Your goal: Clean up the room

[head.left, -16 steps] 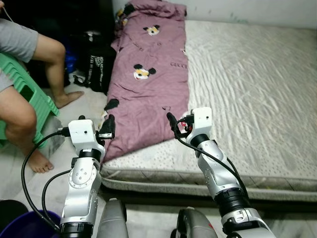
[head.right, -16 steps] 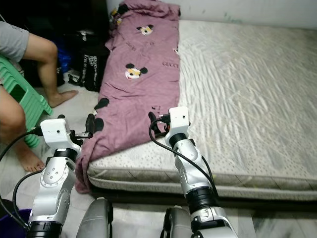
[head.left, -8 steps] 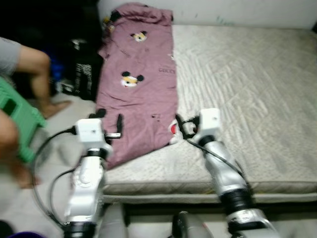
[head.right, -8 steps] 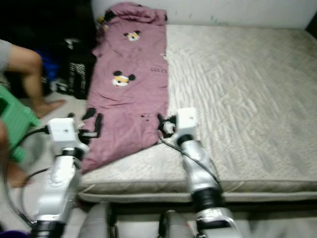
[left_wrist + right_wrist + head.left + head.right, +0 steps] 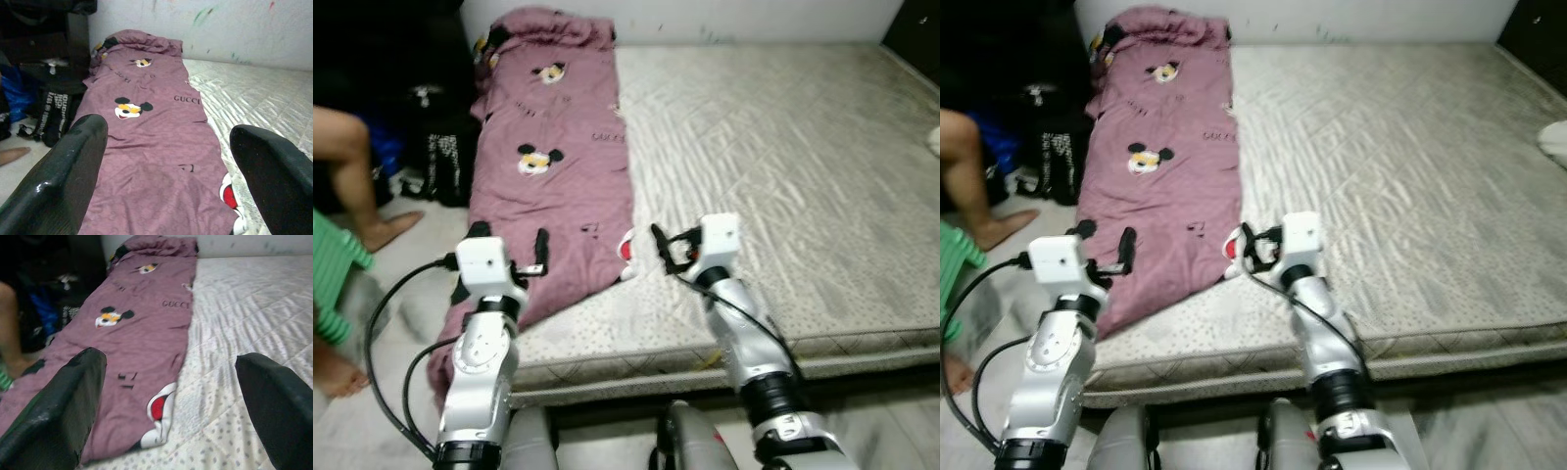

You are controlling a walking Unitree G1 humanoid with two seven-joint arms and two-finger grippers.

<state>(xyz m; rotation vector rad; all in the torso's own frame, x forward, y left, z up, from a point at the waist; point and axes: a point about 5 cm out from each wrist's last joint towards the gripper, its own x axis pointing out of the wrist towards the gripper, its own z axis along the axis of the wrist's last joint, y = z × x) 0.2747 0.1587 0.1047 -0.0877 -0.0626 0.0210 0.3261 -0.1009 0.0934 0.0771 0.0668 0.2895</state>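
A purple blanket (image 5: 558, 166) printed with cartoon mice lies along the left side of a grey quilted mattress (image 5: 783, 166). Its near end hangs over the mattress's left edge toward the floor. My left gripper (image 5: 509, 240) is raised over that hanging corner, open with nothing between its fingers. My right gripper (image 5: 668, 245) is open and hovers well above the mattress beside the blanket's near right corner. The left wrist view looks along the blanket (image 5: 146, 147) between widely spread fingers (image 5: 73, 166). The right wrist view shows the blanket (image 5: 142, 333) and its red-and-white print in the same way.
A person's bare leg (image 5: 347, 162) and a green stool (image 5: 333, 269) are on the floor at the left. A black bag (image 5: 435, 162) stands against the mattress side. A pale object (image 5: 933, 140) lies at the mattress's right edge. A wall runs behind.
The camera has swung right, so the whole scene slid left and the person is mostly out of frame. Both arms hold the same raised, open pose.
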